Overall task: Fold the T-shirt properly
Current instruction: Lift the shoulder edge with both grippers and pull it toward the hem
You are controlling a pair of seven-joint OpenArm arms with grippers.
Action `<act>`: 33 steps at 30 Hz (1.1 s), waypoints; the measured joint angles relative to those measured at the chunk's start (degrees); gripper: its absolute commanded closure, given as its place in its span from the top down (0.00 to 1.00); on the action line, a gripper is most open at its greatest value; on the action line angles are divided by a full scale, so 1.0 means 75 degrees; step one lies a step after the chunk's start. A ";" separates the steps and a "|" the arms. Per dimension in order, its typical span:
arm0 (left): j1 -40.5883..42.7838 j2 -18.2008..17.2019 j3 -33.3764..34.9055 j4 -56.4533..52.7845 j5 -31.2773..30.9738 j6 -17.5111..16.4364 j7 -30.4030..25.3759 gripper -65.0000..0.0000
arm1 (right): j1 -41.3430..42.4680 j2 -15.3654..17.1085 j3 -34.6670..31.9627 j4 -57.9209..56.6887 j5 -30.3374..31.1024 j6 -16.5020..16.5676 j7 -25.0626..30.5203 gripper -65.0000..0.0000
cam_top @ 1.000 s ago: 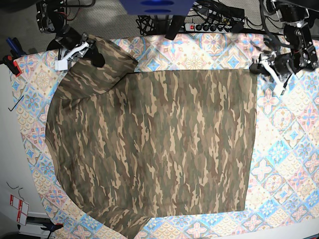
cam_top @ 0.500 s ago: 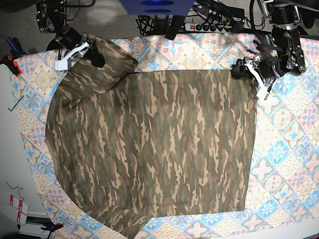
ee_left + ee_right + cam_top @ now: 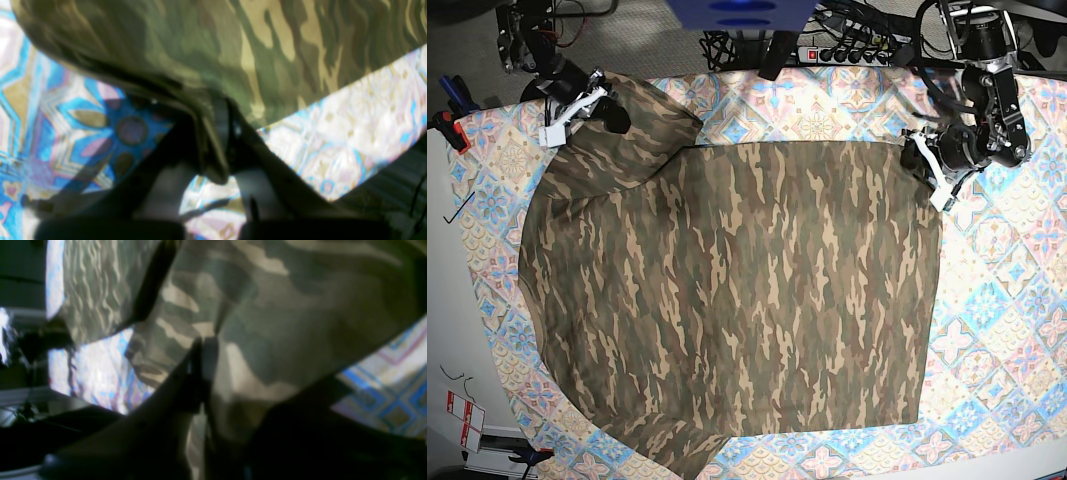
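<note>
- T-shirt (image 3: 767,270): camouflage print; green, brown and tan, in wavy elongated patches.
- Patterned cloth (image 3: 1007,330), visible at right near side: cream ground, tile motifs in blue and pink, with tan accents.
- Same cloth, left wrist view: saturated blue star shapes, mauve petals, brown rounds, white bands.
- Far-side object (image 3: 742,12), centre: deep navy blue, plain.
- Left gripper (image 3: 914,150): black with white parts.
- Right gripper (image 3: 585,118): black and white likewise.

My T-shirt (image 3: 757,270) looks like matt cloth, smooth at six o'clock, softly rumpled towards ten o'clock.
</note>
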 measured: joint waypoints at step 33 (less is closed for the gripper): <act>0.1562 0.0117 -0.1547 0.1658 0.0353 0.0050 0.0667 0.00 | -0.0970 -0.0152 0.1824 0.2276 -0.1521 -0.0350 0.0003 0.01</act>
